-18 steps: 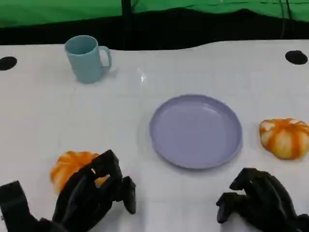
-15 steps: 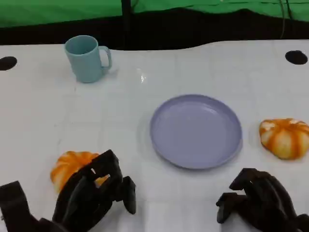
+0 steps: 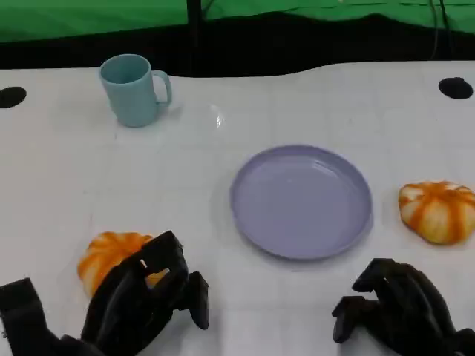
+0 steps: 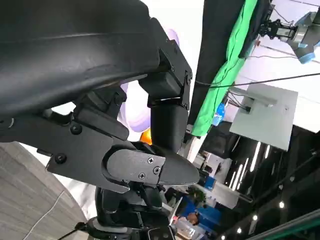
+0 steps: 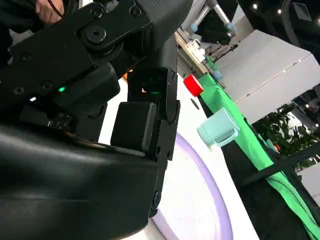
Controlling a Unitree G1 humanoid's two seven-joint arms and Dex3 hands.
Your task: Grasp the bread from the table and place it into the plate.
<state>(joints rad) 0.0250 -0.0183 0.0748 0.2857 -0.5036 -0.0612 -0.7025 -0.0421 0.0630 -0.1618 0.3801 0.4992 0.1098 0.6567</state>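
On the white desk point(image 3: 67, 185) in your head view, a black strip and a green cloth backdrop point(image 3: 89, 15) run along the far edge, and a black round mark point(image 3: 455, 87) sits near the far right corner. A pale blue mug with a handle point(image 3: 133, 89) stands upright at the far left; you cannot see anything inside it. Near the middle lies a round lilac plate point(image 3: 300, 200), with nothing on it. Your orange-and-white striped round bread point(image 3: 111, 256) rests on the desk at the near left, well apart from the plate. Your left hand point(image 3: 145, 300) is just at that bread, its black fingers curled over the loaf's near side and partly hiding it; they do not grip it. A second orange-and-white bread roll point(image 3: 438, 211) lies on the desk just right of the plate, apart from its rim. Your right hand point(image 3: 397, 308) sits at the near right with fingers curled in and nothing in them.

From your left wrist view, the left hand's black shell and fingers point(image 4: 130, 130) cover most of the picture, with a sliver of lilac and orange behind them and a lit room beyond.

From your right wrist view, the right hand's black body point(image 5: 100, 115) looms over the plate's rim point(image 5: 210, 185), with the mug point(image 5: 218, 128) and green cloth point(image 5: 250, 145) beyond it.
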